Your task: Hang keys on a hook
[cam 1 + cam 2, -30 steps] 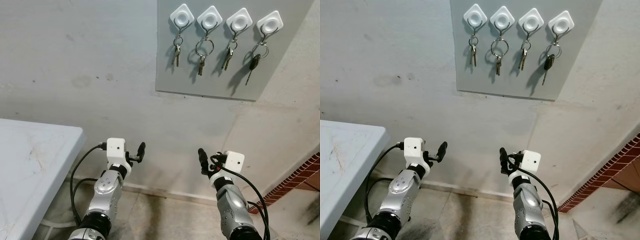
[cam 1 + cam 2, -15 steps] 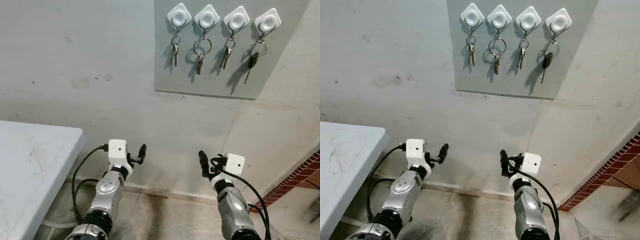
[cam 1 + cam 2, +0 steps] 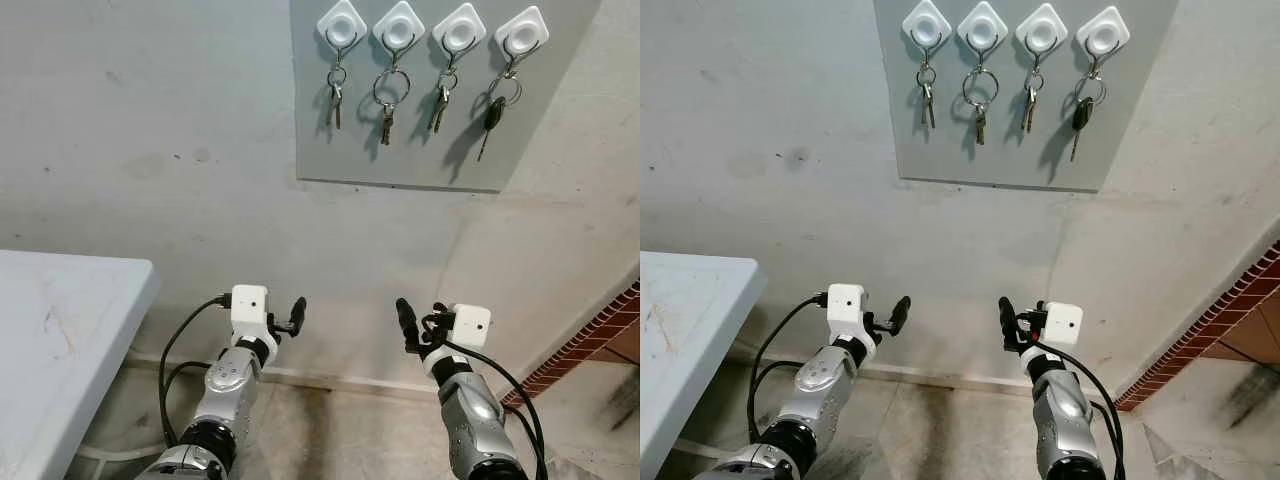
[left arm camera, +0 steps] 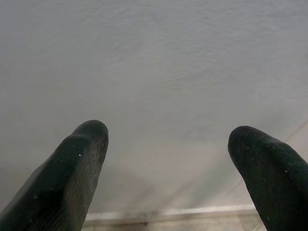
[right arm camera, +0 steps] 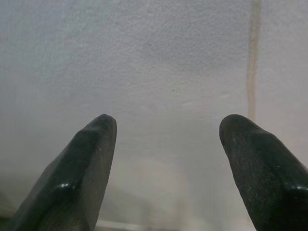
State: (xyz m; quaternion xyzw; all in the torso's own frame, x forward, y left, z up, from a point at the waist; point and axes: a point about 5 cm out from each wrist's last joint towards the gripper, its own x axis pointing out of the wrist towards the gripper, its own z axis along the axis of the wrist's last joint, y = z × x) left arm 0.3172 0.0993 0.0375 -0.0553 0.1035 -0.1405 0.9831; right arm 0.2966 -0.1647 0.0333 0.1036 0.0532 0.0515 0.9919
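Note:
A grey board [image 3: 440,160] on the wall carries several white hooks [image 3: 342,22], each with a key set. From left to right hang a small key set [image 3: 333,98], a large ring with a key [image 3: 388,95], another key set [image 3: 439,100] and a black car key [image 3: 490,115]. My left gripper [image 3: 296,312] and right gripper [image 3: 402,316] are held low in front of the wall, well below the board. Both are open with nothing between the fingers [image 4: 72,178], and bare wall fills the gap in each wrist view [image 5: 163,144].
A white table [image 3: 60,330] stands at my left. A red brick strip [image 3: 590,350] runs along the floor edge at the right. Tiled floor [image 3: 330,430] lies below the arms, and a black cable [image 3: 175,350] loops from the left wrist.
The whole picture has shifted left, so the camera has moved; the board now sits further left. Both grippers stay open and empty in the same low pose.

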